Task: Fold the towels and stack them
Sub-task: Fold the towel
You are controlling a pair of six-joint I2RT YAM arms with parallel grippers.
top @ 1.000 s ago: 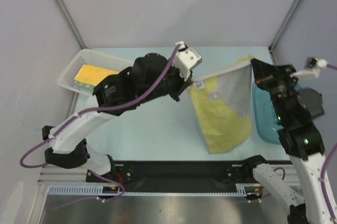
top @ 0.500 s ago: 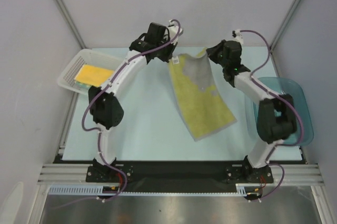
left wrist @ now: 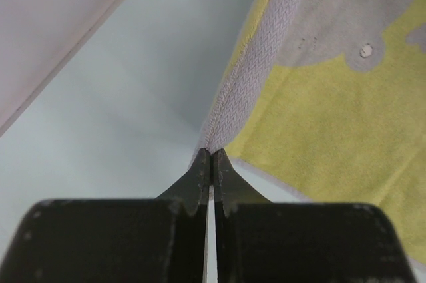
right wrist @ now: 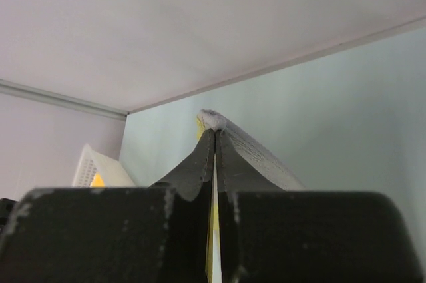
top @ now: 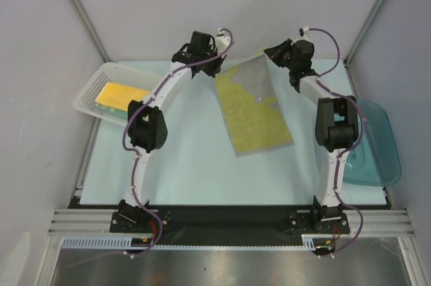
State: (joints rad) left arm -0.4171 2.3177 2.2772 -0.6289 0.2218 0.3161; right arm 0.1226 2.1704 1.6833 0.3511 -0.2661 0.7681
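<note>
A yellow and grey towel (top: 256, 108) is stretched out near the back of the table, its far edge lifted and its near end lying on the surface. My left gripper (top: 217, 74) is shut on its far left corner; the left wrist view shows the grey woven hem (left wrist: 256, 63) running up from the closed fingertips. My right gripper (top: 268, 55) is shut on the far right corner, with a grey tuft of towel (right wrist: 212, 119) poking past the tips. A folded yellow towel (top: 119, 95) lies in the white mesh basket (top: 91, 89).
A blue translucent tub (top: 377, 141) stands at the right edge of the table. The white basket is at the back left. Grey walls close in behind and at both sides.
Both arms have reached to the back of the table, carrying the towel with them. The towel has gone from hanging to being spread flatter over the surface.
</note>
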